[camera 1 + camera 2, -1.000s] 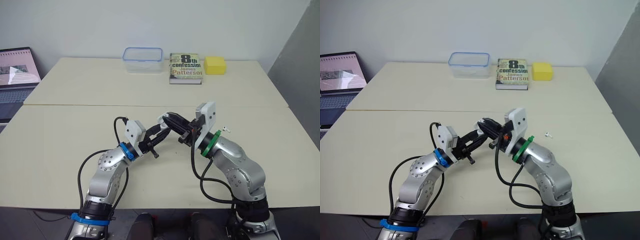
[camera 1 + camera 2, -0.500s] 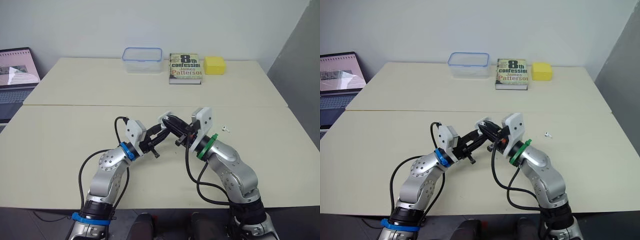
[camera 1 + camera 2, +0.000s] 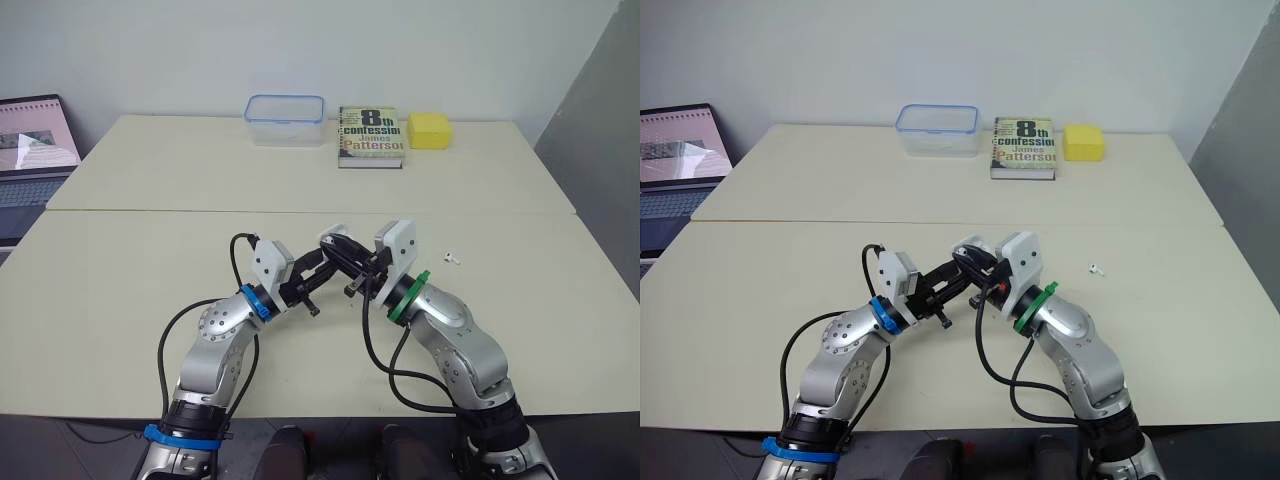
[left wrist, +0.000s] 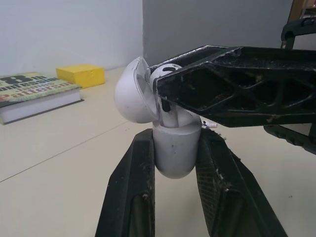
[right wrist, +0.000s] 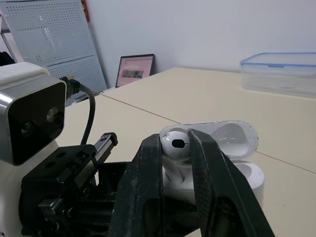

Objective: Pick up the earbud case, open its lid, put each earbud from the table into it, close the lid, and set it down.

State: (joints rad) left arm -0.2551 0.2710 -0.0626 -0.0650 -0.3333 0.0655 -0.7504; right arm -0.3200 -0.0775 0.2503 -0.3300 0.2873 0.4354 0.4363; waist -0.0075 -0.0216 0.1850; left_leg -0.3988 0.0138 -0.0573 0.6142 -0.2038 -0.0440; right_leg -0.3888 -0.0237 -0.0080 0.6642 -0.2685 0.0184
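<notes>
1. White and glossy, the earbud case [image 4: 175, 150] is held up off the tabletop [image 3: 130, 290], near the middle of the front half and between the two arms.
2. The left fingers [image 3: 318, 268] are clamped on the lower body of the case, one black finger on each side. The rounded bottom of the case sits down between them.
3. The case stands roughly upright in that grip. Its lid [image 4: 129, 94] is swung open and tipped back on the hinge, so the hollow inside is exposed.
4. The right fingers [image 3: 345, 258] reach in from the opposite side and meet the left ones over the case. They are pinched closed on a white earbud [image 5: 177, 144].
5. The rounded head of that earbud sits between the two fingertips, directly above the open case. In the left wrist view its stem points down into the mouth of the case. I cannot tell whether it is fully seated.
6. A second earbud [image 3: 453, 257] lies on the tabletop to the right of the right arm, well apart from both sets of fingers.
7. Along the far edge of the tabletop there is a row of three things:
   - a clear container [image 3: 286, 119] with a blue rim;
   - a book [image 3: 371, 135] just beside it;
   - a yellow block [image 3: 430, 130] next to the book.
8. An open laptop [image 3: 35, 145] sits off the tabletop at the far left.
</notes>
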